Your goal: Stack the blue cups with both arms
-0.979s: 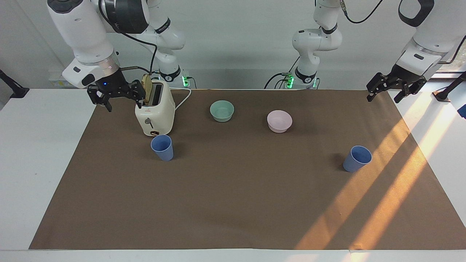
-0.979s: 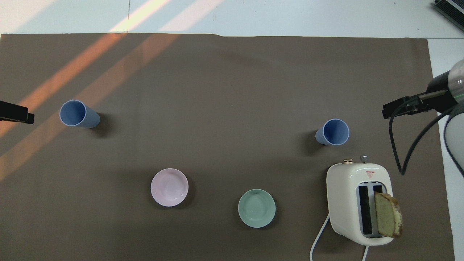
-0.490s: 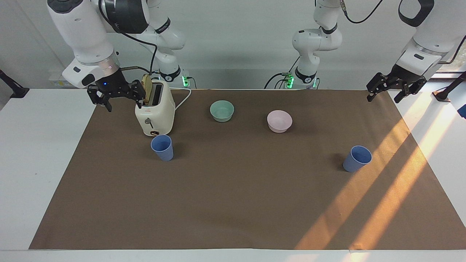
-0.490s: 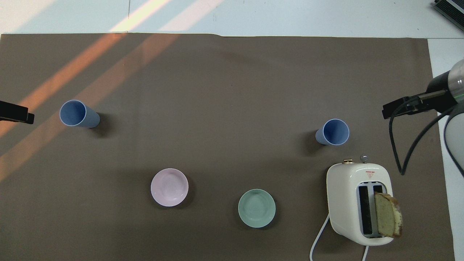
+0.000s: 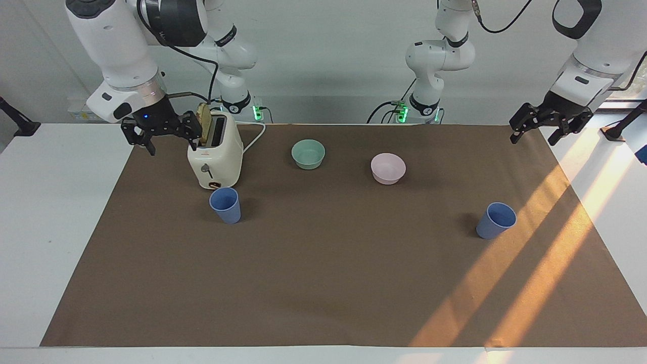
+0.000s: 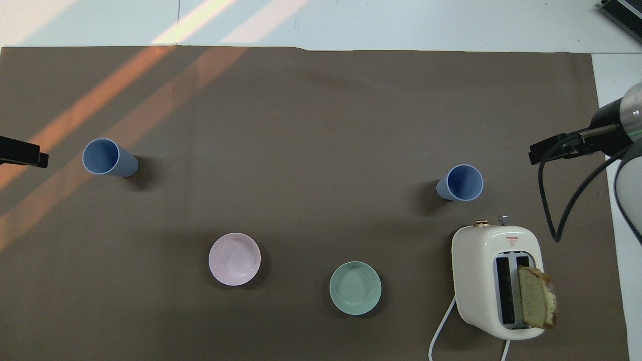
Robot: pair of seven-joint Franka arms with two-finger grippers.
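Two blue cups stand upright and apart on the brown mat. One cup (image 5: 225, 205) (image 6: 460, 182) is just farther from the robots than the toaster, toward the right arm's end. The other cup (image 5: 496, 220) (image 6: 107, 157) is toward the left arm's end. My right gripper (image 5: 171, 144) (image 6: 551, 149) is open and empty, raised beside the toaster. My left gripper (image 5: 532, 137) is open and empty, raised over the mat's corner at its own end; only its tip (image 6: 22, 153) shows in the overhead view, beside that end's cup.
A cream toaster (image 5: 215, 156) (image 6: 496, 281) holds a bread slice (image 6: 536, 297), its cord trailing toward the robots. A teal bowl (image 5: 308, 153) (image 6: 355, 288) and a pink bowl (image 5: 388, 168) (image 6: 234, 258) sit nearer the robots than the cups. Two smaller arms stand at the table's edge.
My left gripper has shifted very slightly. The right gripper, cups, bowls and toaster have not moved.
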